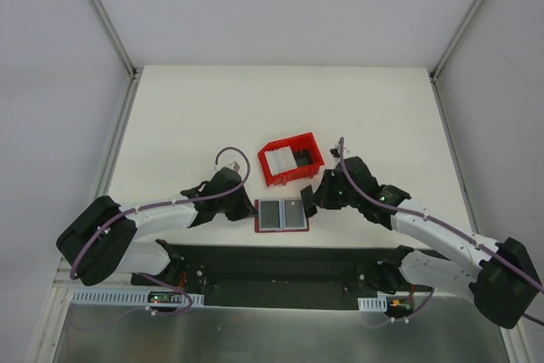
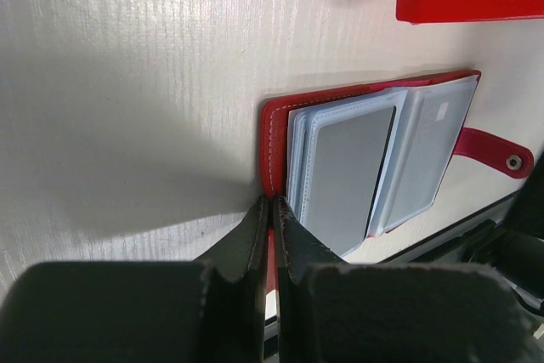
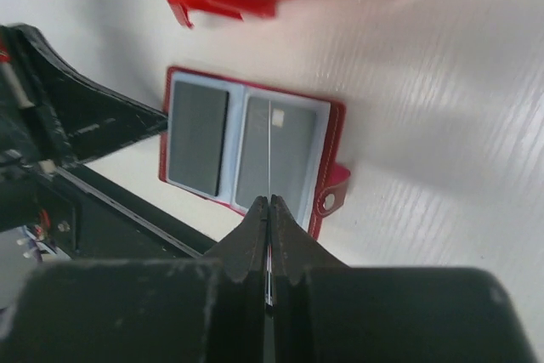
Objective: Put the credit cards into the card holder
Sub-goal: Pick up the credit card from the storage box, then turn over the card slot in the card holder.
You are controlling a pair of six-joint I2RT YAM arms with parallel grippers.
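Small flat red folding card holder (image 1: 280, 215), lying open and face-up on the white table (image 1: 187, 125) near its front edge, between the two grippers; pale blue-grey pockets on both halves, each showing a grey card (image 3: 197, 138) behind clear plastic; red closing tab (image 3: 331, 199) with a snap projecting from the holder's right-hand edge; left gripper (image 2: 272, 207), jaws pinched together on the holder's left red border; right gripper (image 3: 269, 203), jaws closed on a thin credit card (image 3: 269, 150), held upright and seen edge-on as a pale line above the holder's right half; whether its lower edge touches the pocket cannot be told; open-topped red plastic bin (image 1: 293, 178), just beyond the holder, containing a few whitish cards (image 1: 285, 157).
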